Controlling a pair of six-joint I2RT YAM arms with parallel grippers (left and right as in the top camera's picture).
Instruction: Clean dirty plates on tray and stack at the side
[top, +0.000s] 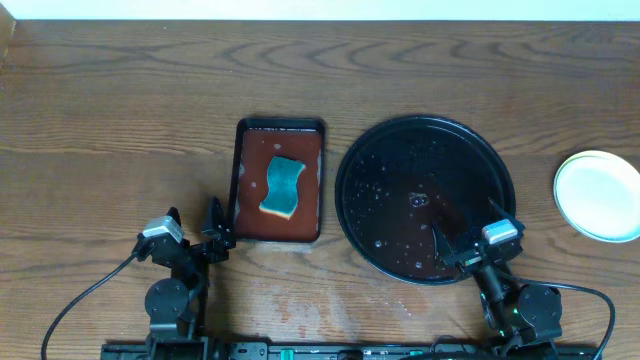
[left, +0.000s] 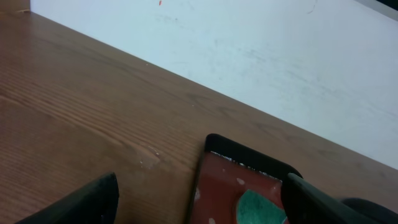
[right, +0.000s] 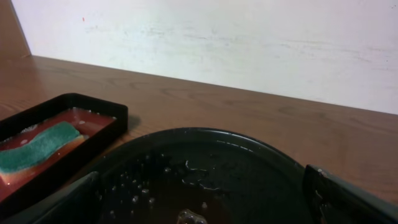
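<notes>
Surface: brown wood-grain tabletop (top: 120, 120), grain running left to right. A plain white wall (right: 249, 43) closes the far side. The tray (top: 400, 160) lies right of centre. It is round, so it has no long axis, and its glossy black floor carries water droplets and a brownish film. Its near rim comes close to the near edge of the tabletop. The plates (top: 600, 195) sit on the wood to the right of the tray, well apart from it and close to the right edge of the overhead view. They look pale with a yellowish rim and seem to be stacked, but I cannot count them. They are also round, facing up. Left of the tray, just beside it across a narrow gap, is a rectangular tray (top: 304, 214) with its long axis running near to far. It holds reddish liquid and a teal sponge (top: 283, 188) lying along the same axis. My left claw (top: 218, 228) hangs at the near-left corner of that rectangular tray, fingers spread wide and holding nothing. My right claw (top: 468, 228) hangs over the near part of the tray, likewise spread wide and holding nothing. Open wood shows between the tray and the plates, across the whole left side, and along the far strip up to the wall.
</notes>
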